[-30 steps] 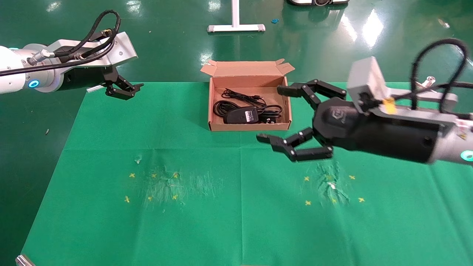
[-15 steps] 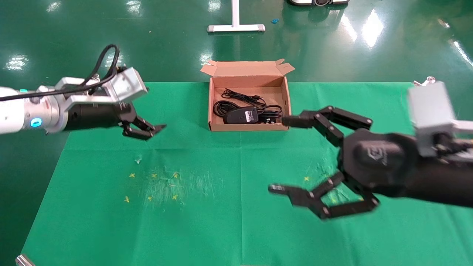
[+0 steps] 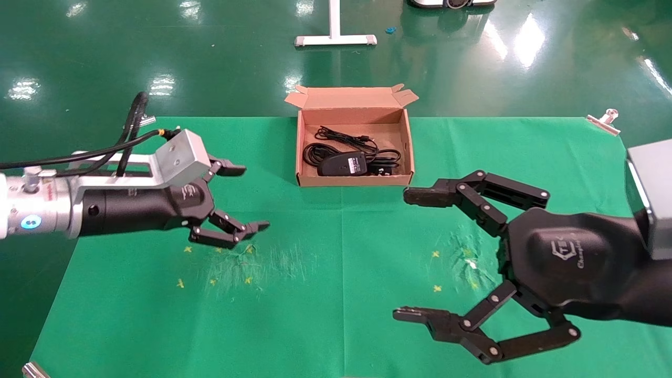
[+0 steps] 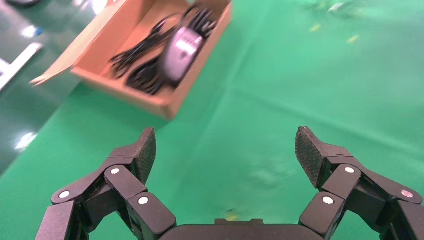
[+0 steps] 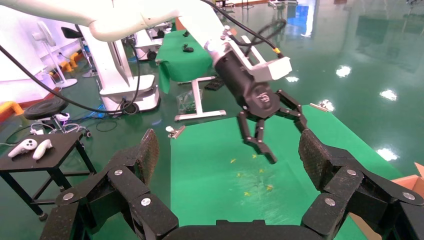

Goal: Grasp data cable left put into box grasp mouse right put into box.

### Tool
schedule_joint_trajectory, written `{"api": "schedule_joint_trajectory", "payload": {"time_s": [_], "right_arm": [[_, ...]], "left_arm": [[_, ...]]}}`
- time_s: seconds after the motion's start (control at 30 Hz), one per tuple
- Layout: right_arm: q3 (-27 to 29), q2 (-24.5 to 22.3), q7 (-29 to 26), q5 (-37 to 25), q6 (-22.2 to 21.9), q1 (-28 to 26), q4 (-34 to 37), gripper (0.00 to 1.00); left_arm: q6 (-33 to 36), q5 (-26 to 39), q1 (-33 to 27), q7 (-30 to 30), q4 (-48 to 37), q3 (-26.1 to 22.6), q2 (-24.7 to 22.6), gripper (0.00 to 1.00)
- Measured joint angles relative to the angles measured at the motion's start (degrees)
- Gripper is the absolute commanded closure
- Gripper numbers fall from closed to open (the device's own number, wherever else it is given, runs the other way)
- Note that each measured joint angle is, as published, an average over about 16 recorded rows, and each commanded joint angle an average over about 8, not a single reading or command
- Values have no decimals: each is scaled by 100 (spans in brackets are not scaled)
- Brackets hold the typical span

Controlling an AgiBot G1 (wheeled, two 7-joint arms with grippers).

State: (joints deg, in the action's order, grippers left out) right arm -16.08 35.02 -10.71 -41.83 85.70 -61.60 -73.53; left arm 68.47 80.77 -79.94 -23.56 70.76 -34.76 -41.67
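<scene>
The brown cardboard box point(image 3: 405, 137) stands open at the back centre of the green cloth. Inside it lie the black mouse point(image 3: 342, 164) with its pale label and the coiled black data cable point(image 3: 313, 153). My left gripper point(image 3: 249, 198) hovers open and empty over the cloth, left of the box and nearer to me. My right gripper point(image 3: 410, 254) is open and empty, in front of the box and to its right. The left wrist view shows its gripper point(image 4: 226, 150) over bare cloth, with the box point(image 4: 150, 97), mouse point(image 4: 182, 47) and cable point(image 4: 145, 75) beyond. The right wrist view shows its own gripper point(image 5: 227, 150) facing the left gripper point(image 5: 285, 137).
Yellow cross marks and scuffed patches lie on the cloth at the left point(image 3: 231, 262) and the right point(image 3: 470, 265). A metal clip point(image 3: 604, 122) holds the cloth's far right corner. A white stand base point(image 3: 336, 39) sits on the floor behind the box.
Right gripper has drawn back from beside the box toward the near right, staying open. Left gripper has swung from the far left corner in over the cloth, staying open.
</scene>
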Motion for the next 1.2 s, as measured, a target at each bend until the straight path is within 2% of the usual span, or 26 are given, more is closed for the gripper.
{"api": "schedule_joint_trajectory", "payload": {"time_s": [0.87, 1.2], "right_arm": [[-11, -5, 6, 8, -3, -2, 1, 0], [-12, -8, 7, 14, -3, 0, 1, 0]], "left_arm": [[1471, -3327, 1571, 1093, 241, 1601, 568, 0], [1774, -4028, 1895, 1304, 291, 1934, 686, 0]]}}
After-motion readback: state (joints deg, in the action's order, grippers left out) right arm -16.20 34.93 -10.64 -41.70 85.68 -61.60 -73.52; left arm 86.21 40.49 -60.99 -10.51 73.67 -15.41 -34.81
